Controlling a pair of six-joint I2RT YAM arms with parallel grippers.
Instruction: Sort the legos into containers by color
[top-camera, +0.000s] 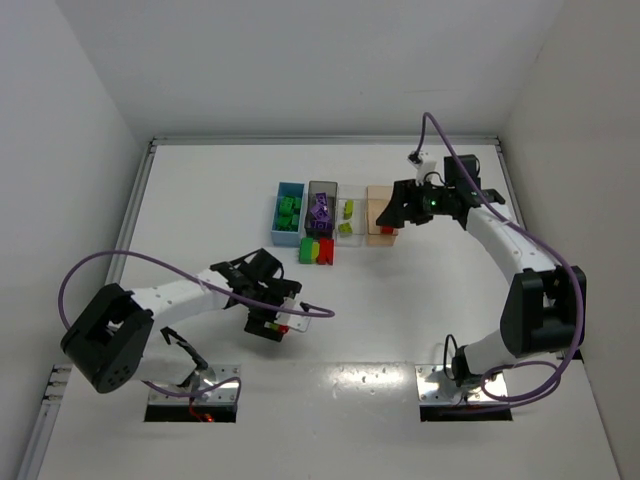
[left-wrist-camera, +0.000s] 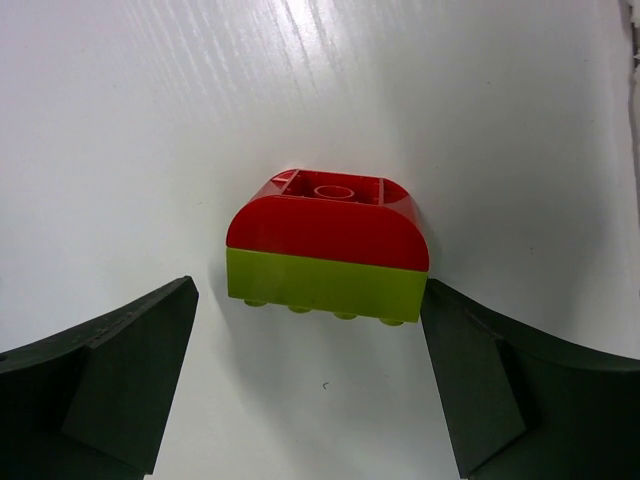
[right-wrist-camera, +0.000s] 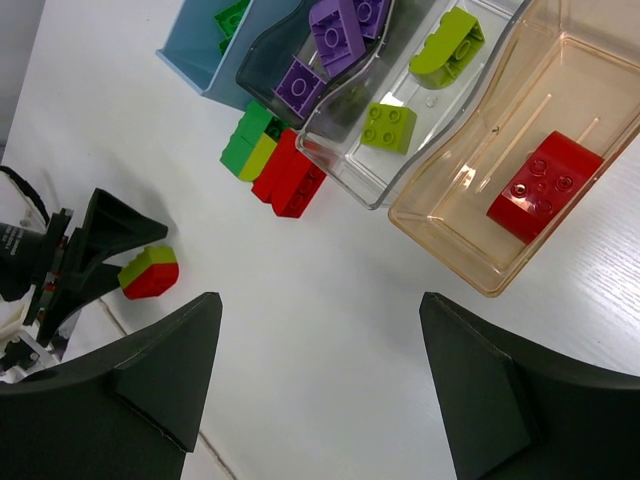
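The left end effector (left-wrist-camera: 308, 300), fingers spread wide, straddles a red-and-lime lego (left-wrist-camera: 327, 250) on the white bench (top-camera: 400, 300). Beyond it, a loose cluster (right-wrist-camera: 275, 160) of green, lime and red legos sits just before the row of containers: blue bin (top-camera: 290, 186), dark grey bin (top-camera: 322, 185), clear bin (right-wrist-camera: 340, 170), tan bin (right-wrist-camera: 450, 250) holding a red lego (right-wrist-camera: 545, 185). The right end effector (right-wrist-camera: 320, 305) hangs above the tan bin, fingers apart

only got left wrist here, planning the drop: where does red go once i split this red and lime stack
Observer: The tan-orange bin, rightmost in the row, already holds one red brick.
Operator: right claw in the way
Observer: The right claw hangs open and empty beside that bin.
Operator: other loose ones
Observer: A second red brick and a green and yellow-green pair lie before the dark grey bin.
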